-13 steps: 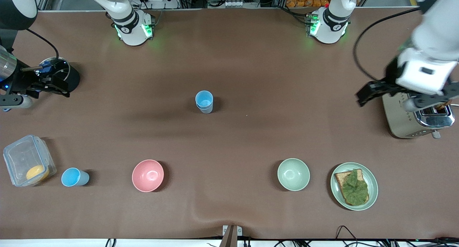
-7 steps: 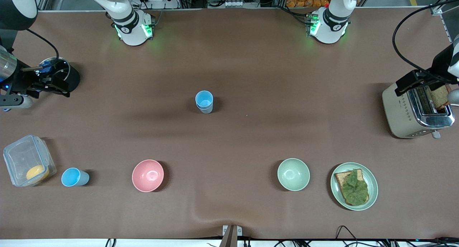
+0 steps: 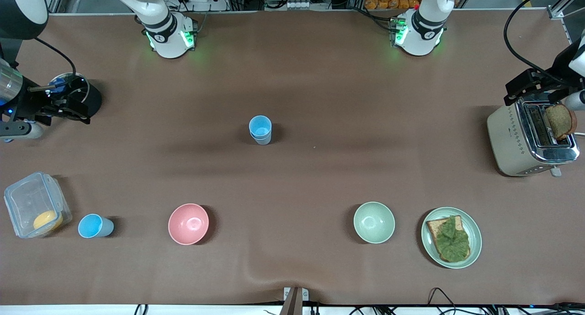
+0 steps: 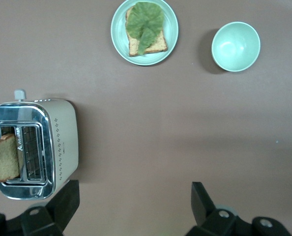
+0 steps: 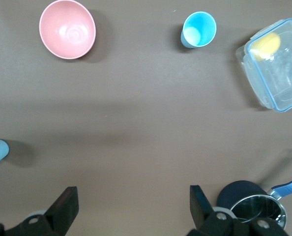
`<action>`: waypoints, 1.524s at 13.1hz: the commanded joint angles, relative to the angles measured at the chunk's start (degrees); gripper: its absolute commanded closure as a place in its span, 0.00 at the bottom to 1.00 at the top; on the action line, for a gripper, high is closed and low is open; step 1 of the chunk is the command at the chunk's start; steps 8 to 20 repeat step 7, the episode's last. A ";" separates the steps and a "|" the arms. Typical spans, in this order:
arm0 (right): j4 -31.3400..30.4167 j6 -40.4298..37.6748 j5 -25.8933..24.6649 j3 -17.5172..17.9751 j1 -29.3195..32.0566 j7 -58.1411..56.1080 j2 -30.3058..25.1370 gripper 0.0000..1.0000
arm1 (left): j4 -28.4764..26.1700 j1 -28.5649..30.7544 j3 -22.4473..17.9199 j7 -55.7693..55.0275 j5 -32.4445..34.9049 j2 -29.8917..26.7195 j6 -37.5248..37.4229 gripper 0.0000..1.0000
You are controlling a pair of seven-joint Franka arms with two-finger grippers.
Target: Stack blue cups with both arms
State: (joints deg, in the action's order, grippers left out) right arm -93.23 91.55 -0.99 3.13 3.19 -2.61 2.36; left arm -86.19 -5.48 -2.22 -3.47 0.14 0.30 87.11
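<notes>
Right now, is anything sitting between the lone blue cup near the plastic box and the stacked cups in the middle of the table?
Nothing visible blocks it. Between the lone blue cup and the stacked cups lies bare tablecloth; the pink bowl sits beside the lone cup, nearer the front camera than a straight path.

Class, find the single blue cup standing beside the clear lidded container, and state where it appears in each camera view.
Front view: single blue cup, low, between the clear container and pink bowl.
Left wrist view: not in it.
Right wrist view: cup, between pink bowl and container.
Shared landmark: the pink bowl.
</notes>
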 commanded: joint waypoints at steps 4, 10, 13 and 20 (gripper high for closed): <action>0.95 -5.40 3.96 0.03 0.59 0.42 -1.56 0.00 | -0.91 -0.15 0.71 0.93 -1.99 -0.74 0.08 0.00; 0.95 -5.68 4.76 -0.06 0.76 0.42 -1.75 0.00 | -1.08 -0.41 1.34 -1.44 -1.82 -0.74 0.08 0.00; 0.95 -5.68 4.76 -0.06 0.76 0.42 -1.75 0.00 | -1.08 -0.41 1.34 -1.44 -1.82 -0.74 0.08 0.00; 0.95 -5.68 4.76 -0.06 0.76 0.42 -1.75 0.00 | -1.08 -0.41 1.34 -1.44 -1.82 -0.74 0.08 0.00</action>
